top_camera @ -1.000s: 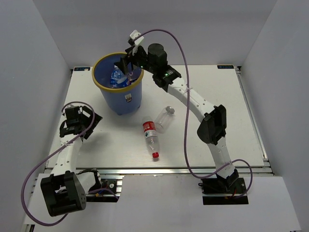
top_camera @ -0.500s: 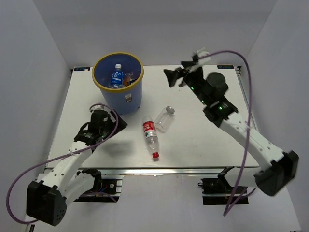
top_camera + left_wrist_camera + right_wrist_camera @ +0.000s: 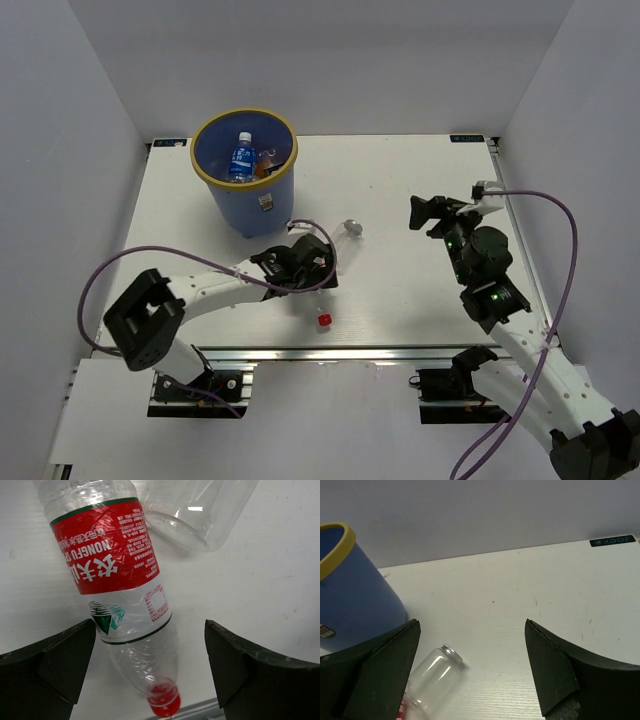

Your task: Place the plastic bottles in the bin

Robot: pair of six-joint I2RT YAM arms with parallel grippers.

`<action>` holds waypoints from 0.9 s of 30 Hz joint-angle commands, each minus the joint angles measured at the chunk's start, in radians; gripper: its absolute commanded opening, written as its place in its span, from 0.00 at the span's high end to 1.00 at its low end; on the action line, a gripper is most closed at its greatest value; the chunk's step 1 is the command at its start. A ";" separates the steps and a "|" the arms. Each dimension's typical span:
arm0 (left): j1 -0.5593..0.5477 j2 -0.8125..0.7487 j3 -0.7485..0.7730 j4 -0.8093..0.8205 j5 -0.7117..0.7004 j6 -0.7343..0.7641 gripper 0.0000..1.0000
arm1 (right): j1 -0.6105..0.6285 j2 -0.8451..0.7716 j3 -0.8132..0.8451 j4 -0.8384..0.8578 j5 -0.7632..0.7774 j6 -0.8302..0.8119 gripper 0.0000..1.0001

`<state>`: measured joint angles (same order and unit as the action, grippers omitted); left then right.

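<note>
Hanging low over the counter [image 3: 400, 300], my left claw [image 3: 150, 630] is spread wide. The red bottle [image 3: 116, 570] lies on its side between my two fingers [image 3: 47, 672]. I am not pinching it. One finger is just beside its label, and the other has a gap of bare counter before it. The bottle is see-through and crinkly, with a red label and white writing. Its red cap [image 3: 165, 706] points to the near edge of the counter and sticks out past my claw.

Just behind it lies the clear bottle [image 3: 432, 676], also on its side. It has no label, and its silver top points away from me. The two bottles are so close that I cannot tell if they touch.

My right claw [image 3: 470, 630] is over the right side of the counter, well apart from both bottles. It is spread wide too, with nothing between its fingers.

Far back on the left stands the bin [image 3: 240, 215], blue with a yellow rim and a small white sticker on its wall. It is upright. Inside I can see a blue bottle [image 3: 241, 155] with its white cap up, and an orange thing [image 3: 266, 165] next to it.
</note>
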<state>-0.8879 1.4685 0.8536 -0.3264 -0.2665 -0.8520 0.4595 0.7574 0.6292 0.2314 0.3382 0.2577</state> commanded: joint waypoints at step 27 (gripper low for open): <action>-0.057 -0.097 0.370 -0.054 -0.167 0.343 0.61 | -0.071 0.020 -0.022 0.005 -0.030 0.009 0.11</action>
<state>-0.9360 1.4834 1.1198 -0.4408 -0.3717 -0.6415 0.3977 0.7479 0.5900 0.2070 0.3386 0.2729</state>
